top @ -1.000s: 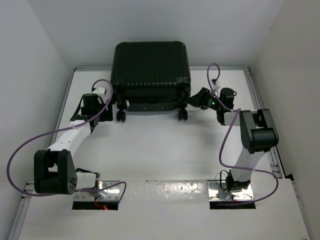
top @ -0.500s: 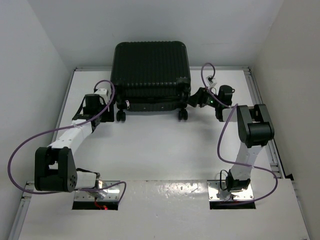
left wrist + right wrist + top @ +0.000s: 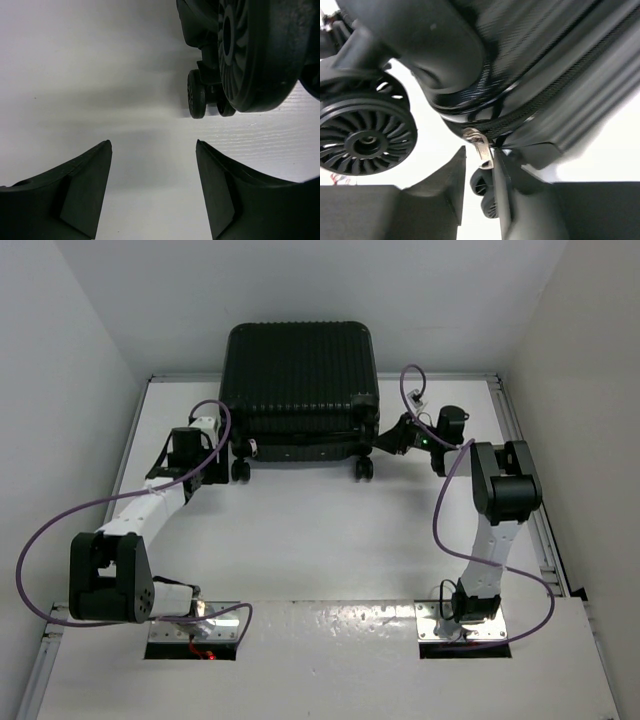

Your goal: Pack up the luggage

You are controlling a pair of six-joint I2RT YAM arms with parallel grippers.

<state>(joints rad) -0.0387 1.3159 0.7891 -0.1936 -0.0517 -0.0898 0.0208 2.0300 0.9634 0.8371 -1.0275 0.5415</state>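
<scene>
The luggage (image 3: 300, 380), a large black ribbed suitcase, lies closed at the back of the table with its wheels facing me. My left gripper (image 3: 220, 464) sits low beside its left wheels (image 3: 240, 472). In the left wrist view that gripper (image 3: 152, 145) is open and holds nothing, with a big wheel (image 3: 260, 55) up close at the upper right. My right gripper (image 3: 386, 443) is at the case's lower right corner. In the right wrist view its jaws (image 3: 480, 151) are narrowed around the silver zipper pull (image 3: 483, 148). The pull rests against the right finger (image 3: 501, 175), and a gap shows on the other side.
White walls enclose the table on the left, back and right. A metal rail (image 3: 527, 455) runs along the right table edge. Purple cables (image 3: 40, 540) loop off both arms. A wheel (image 3: 367, 137) of the case fills the left of the right wrist view.
My right gripper has moved left to the suitcase's lower right corner, and its jaws have narrowed around the zipper pull. The left arm has barely moved, its jaws unchanged.
</scene>
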